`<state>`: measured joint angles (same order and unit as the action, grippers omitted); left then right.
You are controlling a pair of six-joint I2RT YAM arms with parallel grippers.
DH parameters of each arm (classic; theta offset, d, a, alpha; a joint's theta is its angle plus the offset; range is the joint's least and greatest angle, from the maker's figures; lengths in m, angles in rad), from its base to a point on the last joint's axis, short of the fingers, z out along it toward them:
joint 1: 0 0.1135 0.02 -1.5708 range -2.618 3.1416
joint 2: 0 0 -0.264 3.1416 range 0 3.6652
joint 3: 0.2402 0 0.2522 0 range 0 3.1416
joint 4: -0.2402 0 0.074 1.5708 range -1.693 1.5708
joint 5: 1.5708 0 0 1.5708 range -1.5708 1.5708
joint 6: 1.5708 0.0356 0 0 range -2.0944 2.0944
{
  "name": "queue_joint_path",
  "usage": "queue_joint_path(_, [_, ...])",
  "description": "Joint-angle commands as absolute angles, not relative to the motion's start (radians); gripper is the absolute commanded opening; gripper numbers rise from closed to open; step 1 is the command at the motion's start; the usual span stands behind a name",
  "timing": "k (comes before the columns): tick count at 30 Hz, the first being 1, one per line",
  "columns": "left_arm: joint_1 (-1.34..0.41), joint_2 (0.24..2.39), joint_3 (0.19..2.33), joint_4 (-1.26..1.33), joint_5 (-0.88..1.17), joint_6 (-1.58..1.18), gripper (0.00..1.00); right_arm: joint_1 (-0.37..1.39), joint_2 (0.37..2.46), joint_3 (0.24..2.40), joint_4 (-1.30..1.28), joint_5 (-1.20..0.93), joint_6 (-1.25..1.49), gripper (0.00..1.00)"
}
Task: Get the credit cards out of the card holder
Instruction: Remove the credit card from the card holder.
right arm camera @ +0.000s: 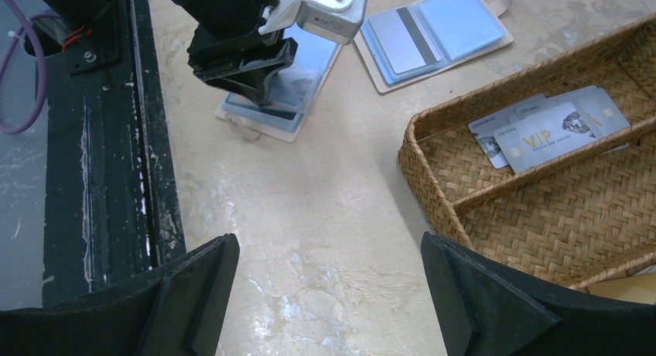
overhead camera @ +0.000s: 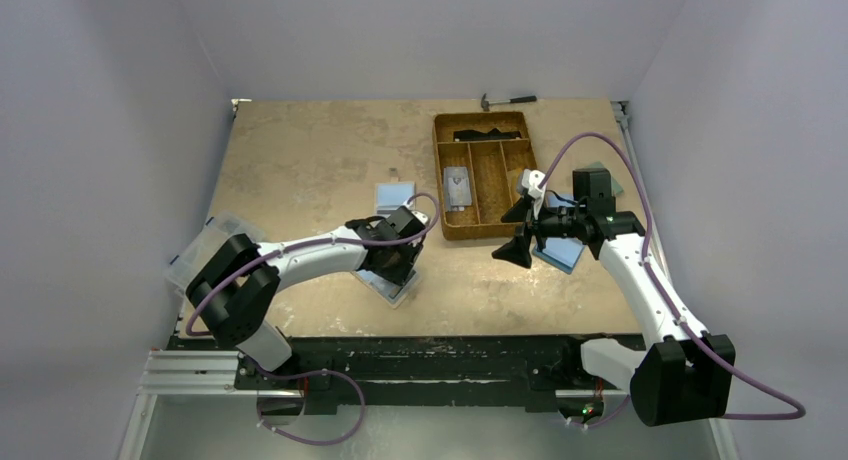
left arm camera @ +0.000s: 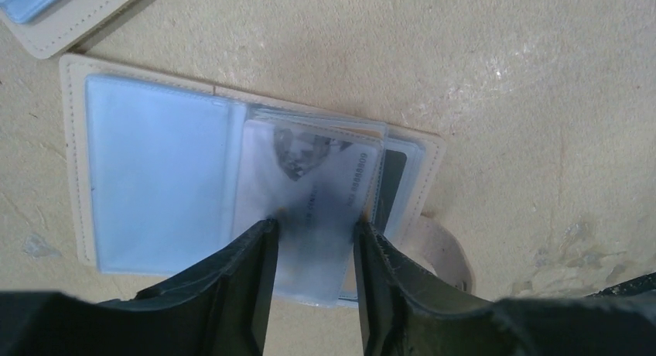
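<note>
lying open and flat on the table near its front edge, left of centre, the card holder shows a tan stitched border and a light blue clear sleeve on one half. from the sleeves of its other half one of the credit cards, greyish with a dark emblem and a row of digits, sticks out toward the left wrist camera. the left gripper stands over that card with its two dark fingers partly apart, both inside the card's width. nothing is pinched between them, and whether the tips press on the card is hard to tell from this angle. a second card holder lies open just beyond the first, apart from it, with a black-striped card on its blue sleeves. to the right of both sits a woven tray, and in one of its long compartments lie several greyish cards, the top one marked vip. the right gripper hovers above bare table just in front of the tray's right front corner, its jaws spread wide with nothing in them. a hammer lies at the far edge behind the tray, and a clear plastic box sits at the table's left edge beside the left arm.
</note>
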<state>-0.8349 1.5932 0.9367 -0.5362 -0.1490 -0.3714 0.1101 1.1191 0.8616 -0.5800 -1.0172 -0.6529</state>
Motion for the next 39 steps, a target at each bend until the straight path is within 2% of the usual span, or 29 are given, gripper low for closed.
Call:
queue_joint_path(1, [-0.782,1.612,0.879,-0.543,-0.211,-0.422,0.39,0.106,1.100,0.874,-0.597,-1.052,-0.677,0.99])
queue_joint_path(13, [-0.742,1.524,0.884,-0.547,-0.225,-0.446,0.00,0.105,1.099,0.876,-0.606,-1.060,-0.684,0.99])
queue_joint_path(18, [-0.724,1.497,0.875,-0.537,-0.203,-0.442,0.00,0.105,1.101,0.877,-0.610,-1.062,-0.688,0.99])
queue_joint_path(30, [-0.656,1.355,0.799,-0.400,0.024,-0.517,0.00,0.105,1.106,0.880,-0.626,-1.063,-0.706,0.99])
queue_joint_path(33, [-0.655,1.350,0.799,-0.438,0.012,-0.517,0.00,0.109,1.107,0.863,-0.616,-1.082,-0.707,0.99])
queue_joint_path(36, [-0.654,1.299,0.769,-0.453,-0.060,-0.563,0.30,0.146,1.122,0.854,-0.591,-1.089,-0.691,0.99])
queue_joint_path(39, [-0.654,1.158,0.661,-0.359,-0.070,-0.691,0.42,0.247,1.163,0.870,-0.534,-1.034,-0.617,0.99])
